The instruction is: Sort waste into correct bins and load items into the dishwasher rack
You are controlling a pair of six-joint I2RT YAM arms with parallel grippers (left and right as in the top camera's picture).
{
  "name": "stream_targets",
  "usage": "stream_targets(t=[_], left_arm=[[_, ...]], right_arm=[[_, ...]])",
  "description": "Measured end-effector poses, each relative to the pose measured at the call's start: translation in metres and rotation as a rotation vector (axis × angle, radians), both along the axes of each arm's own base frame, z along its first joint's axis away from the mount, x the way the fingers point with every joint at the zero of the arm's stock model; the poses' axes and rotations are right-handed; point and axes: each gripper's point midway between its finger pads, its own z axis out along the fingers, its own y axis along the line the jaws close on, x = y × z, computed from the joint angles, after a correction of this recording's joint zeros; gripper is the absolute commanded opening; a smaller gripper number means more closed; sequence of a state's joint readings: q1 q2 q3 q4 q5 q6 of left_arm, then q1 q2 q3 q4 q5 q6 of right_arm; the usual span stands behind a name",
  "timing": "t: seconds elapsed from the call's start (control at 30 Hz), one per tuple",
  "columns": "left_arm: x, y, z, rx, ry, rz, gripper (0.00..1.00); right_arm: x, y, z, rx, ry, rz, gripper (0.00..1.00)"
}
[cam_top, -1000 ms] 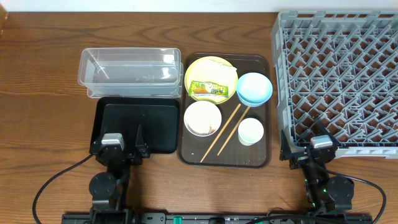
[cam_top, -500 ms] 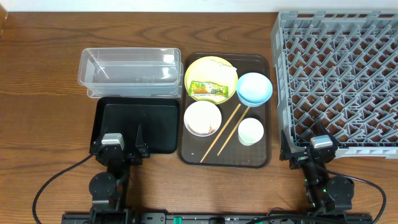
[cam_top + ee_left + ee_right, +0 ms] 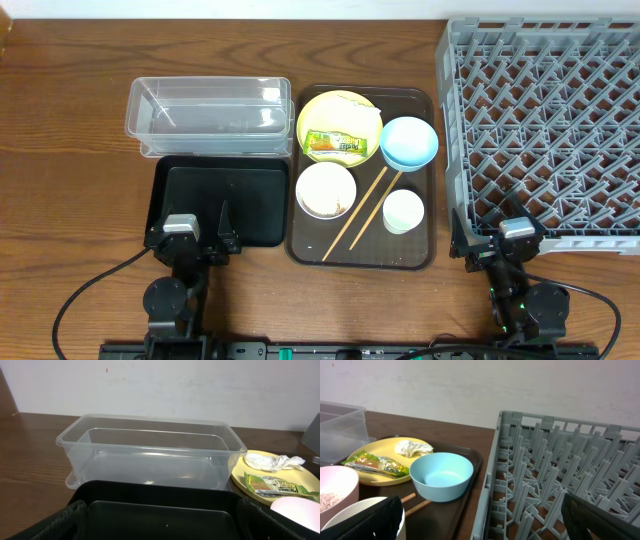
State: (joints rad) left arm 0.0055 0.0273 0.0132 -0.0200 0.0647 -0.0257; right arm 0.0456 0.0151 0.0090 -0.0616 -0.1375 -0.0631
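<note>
**STATUS: BOTH JAWS OPEN, EMPTY**

L gripper [image 3: 190, 228] and R gripper [image 3: 497, 232] sit at 6 o'clock above surface [image 3: 70, 180], jaws spread. Wrapper [image 3: 338, 146] and napkin [image 3: 356, 103] lie on yellow plate [image 3: 316, 115]. Rice [image 3: 331, 502] is in white bowl [image 3: 312, 178]. Clear tub [image 3: 208, 112] and black tray [image 3: 215, 205] at 9 o'clock, rack [image 3: 545, 120] at 3.

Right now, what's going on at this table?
Nothing is being handled yet. The left gripper and right gripper sit open at the near edge, holding nothing. The brown serving tray holds everything: a yellow plate with the wrapper and napkin, a light blue bowl, a white bowl with rice, a white cup and chopsticks. The clear tub, black tray and dishwasher rack have nothing in them.
</note>
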Motion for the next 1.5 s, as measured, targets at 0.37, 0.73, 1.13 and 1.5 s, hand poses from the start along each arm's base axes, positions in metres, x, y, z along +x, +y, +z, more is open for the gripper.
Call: stream_targets(t=[0.37,0.73,1.13,1.5], left_arm=[[0.000,0.000,0.000,0.000,0.000,0.000,0.96],[-0.003,-0.001,-0.018,-0.016,0.125,-0.001,0.96],[0.017,-0.005,0.000,-0.085,0.441,-0.004,0.96],[0.021,-0.019,0.007,-0.142,0.969,-0.047,0.96]], right_arm=[[0.000,0.000,0.000,0.000,0.000,0.000,0.99],[0.001,-0.012,-0.003,0.046,0.025,-0.074,0.99],[0.008,-0.023,0.036,0.054,0.206,-0.147,0.99],[0.040,-0.022,0.049,0.006,0.602,-0.163,0.99]])
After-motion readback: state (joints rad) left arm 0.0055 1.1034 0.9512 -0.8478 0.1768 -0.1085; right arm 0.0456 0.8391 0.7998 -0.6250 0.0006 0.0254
